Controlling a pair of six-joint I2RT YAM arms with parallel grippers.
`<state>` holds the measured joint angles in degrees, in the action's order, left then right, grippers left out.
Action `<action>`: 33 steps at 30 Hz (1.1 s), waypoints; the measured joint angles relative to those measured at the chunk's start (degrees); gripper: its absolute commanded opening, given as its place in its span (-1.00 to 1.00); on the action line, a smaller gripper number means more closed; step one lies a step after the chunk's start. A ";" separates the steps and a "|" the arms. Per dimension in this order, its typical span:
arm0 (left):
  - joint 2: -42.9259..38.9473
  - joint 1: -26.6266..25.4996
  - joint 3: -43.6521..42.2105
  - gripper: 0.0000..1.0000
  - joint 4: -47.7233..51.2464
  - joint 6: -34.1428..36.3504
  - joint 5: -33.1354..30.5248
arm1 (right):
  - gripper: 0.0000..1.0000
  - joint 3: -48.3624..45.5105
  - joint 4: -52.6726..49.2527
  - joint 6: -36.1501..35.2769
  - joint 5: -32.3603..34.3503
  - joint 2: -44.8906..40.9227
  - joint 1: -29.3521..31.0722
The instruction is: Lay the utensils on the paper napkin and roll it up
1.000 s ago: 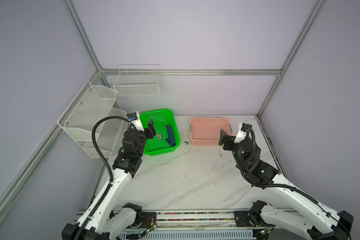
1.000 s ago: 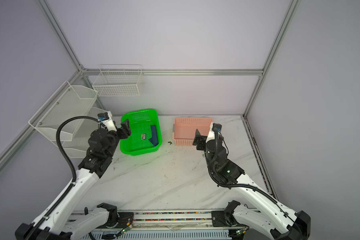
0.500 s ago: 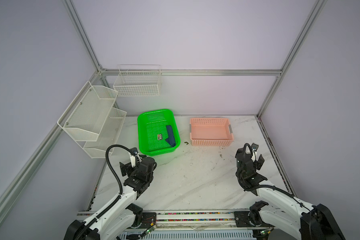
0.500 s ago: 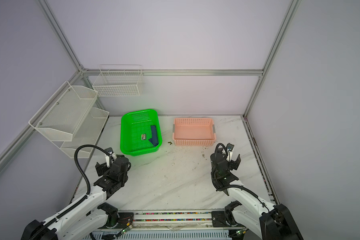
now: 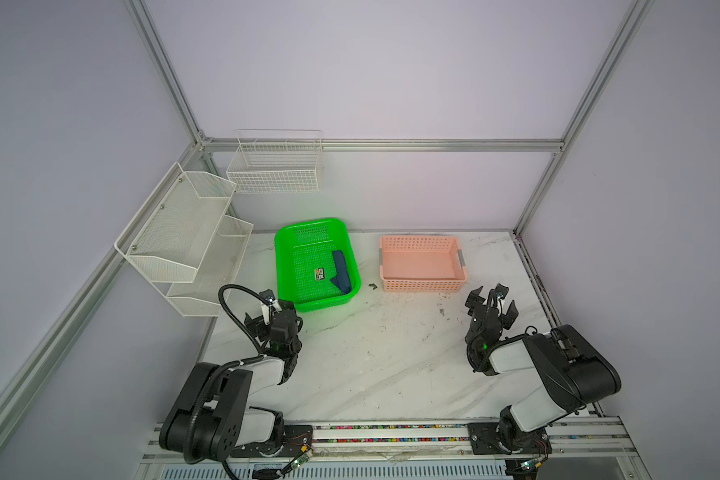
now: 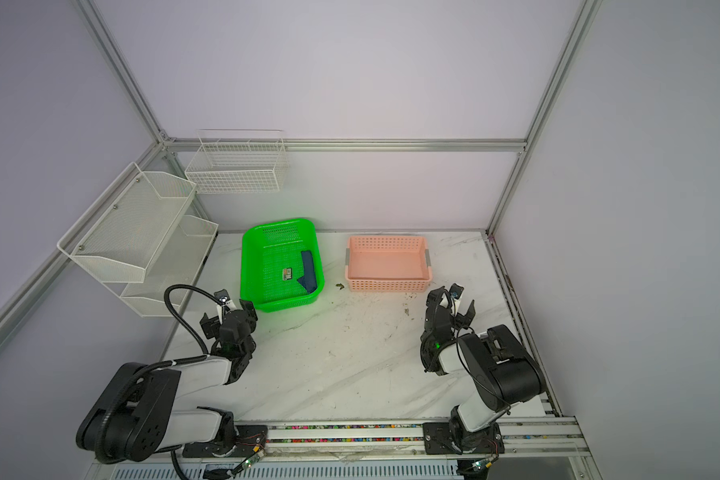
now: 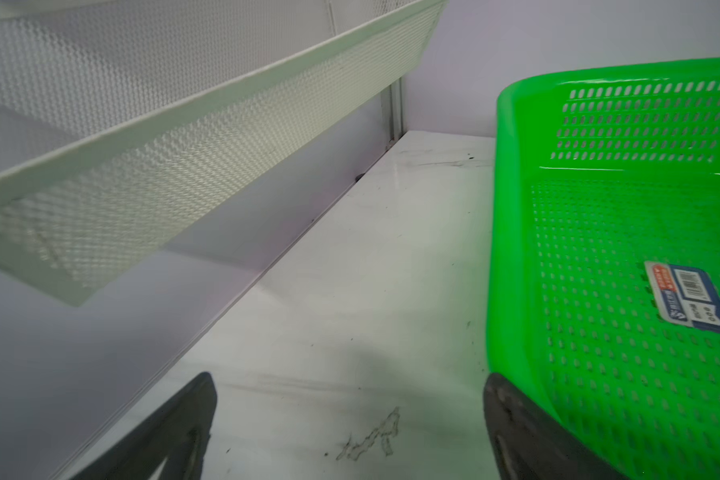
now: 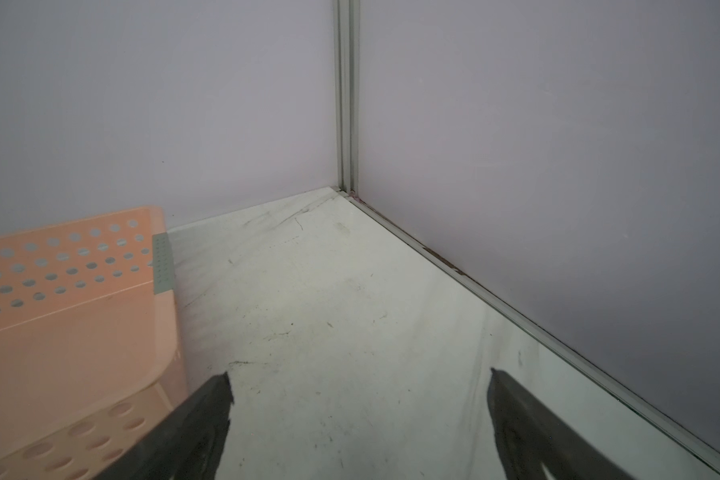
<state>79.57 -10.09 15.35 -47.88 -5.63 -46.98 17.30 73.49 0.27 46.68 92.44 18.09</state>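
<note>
A dark navy bundle, which looks like the paper napkin (image 5: 341, 272) (image 6: 308, 272) folded or rolled, lies against the right wall inside a green basket (image 5: 285, 266) (image 6: 248, 266). The utensils do not show on their own; whether they are inside the bundle I cannot tell. My left gripper (image 5: 271, 313) (image 6: 228, 313) (image 7: 350, 380) hovers at the basket's front left corner, open and empty. My right gripper (image 5: 493, 305) (image 6: 451, 305) (image 8: 358, 374) sits open and empty over bare table, just right of a pink basket (image 5: 420, 286).
A small printed label (image 5: 320, 274) (image 7: 686, 297) lies on the green basket's floor. The pink basket (image 8: 59, 299) holds nothing I can see. A white mesh shelf (image 5: 184, 232) and a wire basket (image 5: 275, 166) hang on the left and back walls. Both arms are folded low by the front rail.
Both arms pulled back from the baskets toward the front and folded down low. The navy bundle stayed in the green basket.
</note>
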 measured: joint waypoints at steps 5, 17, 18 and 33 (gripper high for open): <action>10.58 0.57 -3.76 0.99 -18.38 4.59 4.72 | 0.95 -1.51 11.78 -3.43 -5.90 9.70 -1.97; 13.29 -0.02 -6.97 0.99 -34.88 9.29 16.44 | 0.95 -0.96 15.87 -7.02 -18.45 14.88 -2.93; 14.25 0.20 -6.25 0.99 -35.28 9.27 16.85 | 0.95 0.39 15.41 -6.60 -18.58 14.47 -3.41; 10.82 9.57 4.24 0.99 -7.65 3.26 26.84 | 0.95 8.50 6.21 -1.38 -23.41 10.47 -10.54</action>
<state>90.39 -0.51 19.59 -55.53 -2.37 -20.14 25.80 79.70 -1.10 23.27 102.91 7.55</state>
